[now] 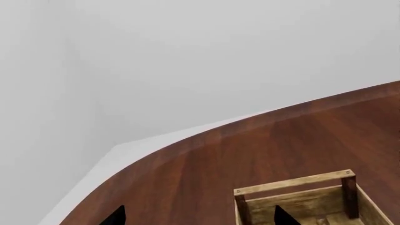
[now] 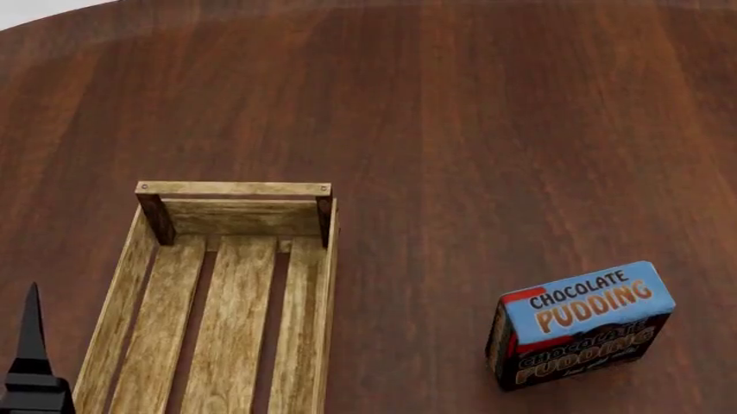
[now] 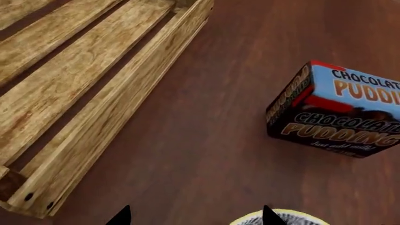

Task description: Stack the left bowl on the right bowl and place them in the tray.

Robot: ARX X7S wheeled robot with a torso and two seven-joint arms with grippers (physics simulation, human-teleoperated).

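the tray [image 2: 219,293] lies empty on the worktop [image 2: 484,112], short side toward the robot, handy for either arm. the pudding box [image 2: 582,323] stands well apart on its right. a bowl [image 3: 278,218] rim peeks in just under the right gripper [image 3: 195,216], likely its target. both grippers look spread and hold nothing; the left gripper [image 1: 196,216] hovers near the tray's end.

On my head view, the tray [image 2: 226,302] is pale honey wood with streaked grain, dark gaps between its slats and darker brown corner posts. The table [image 2: 484,129] is deep reddish-brown with long grain bands. The chocolate pudding box [image 2: 582,323] has a sky-blue top, orange lettering, a red corner and black sides. My right wrist view catches a white, grey-speckled bowl rim [image 3: 278,218].
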